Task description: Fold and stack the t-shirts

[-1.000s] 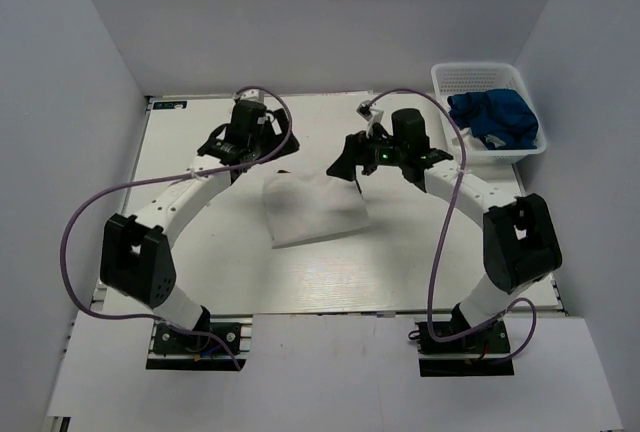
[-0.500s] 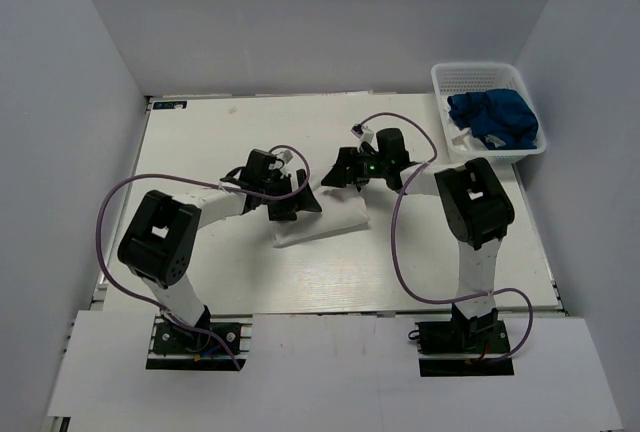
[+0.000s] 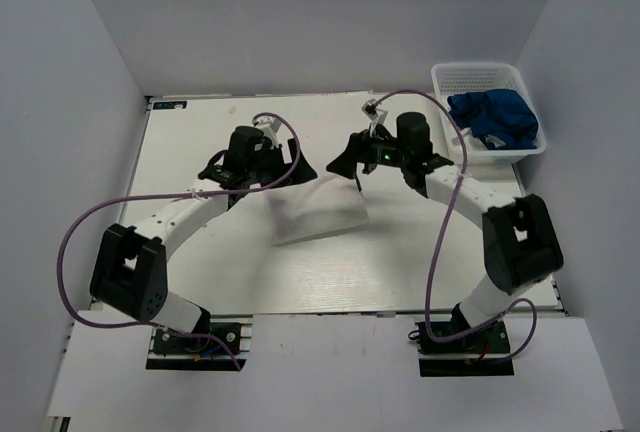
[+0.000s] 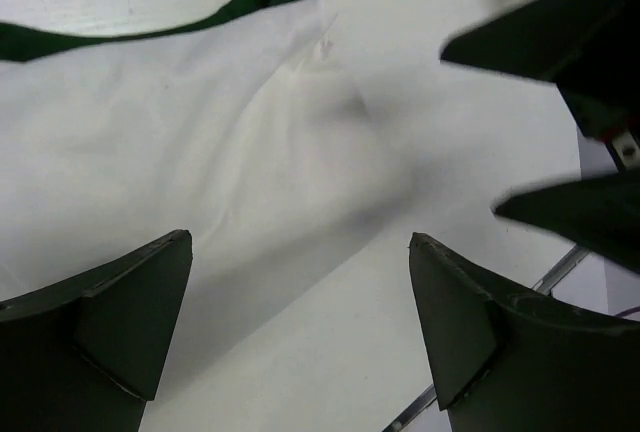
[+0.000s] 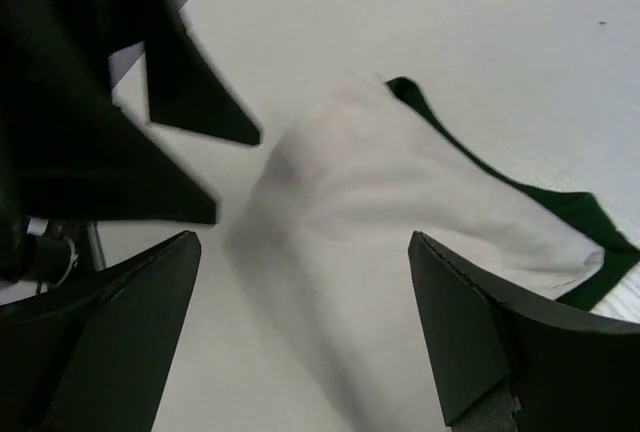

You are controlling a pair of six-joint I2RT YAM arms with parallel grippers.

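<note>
White arms [image 3: 170, 217], black joints [image 3: 128, 270], purple cables [image 3: 405, 92], perhaps green LED [image 3: 383, 159].

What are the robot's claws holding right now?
Nothing. The left claw and the right claw are both open, hovering over the folded white t-shirt.

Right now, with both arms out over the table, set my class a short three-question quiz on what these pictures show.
1. True or false: the blue t-shirt lies in the basket.
2. The left jaws and the right jaws are: A) shut on cloth, B) open, gripping nothing, C) out of view.
3. Fill in: the folded white t-shirt has a dark ___ edge.
Key: 1 true; 2 B; 3 green.
</note>
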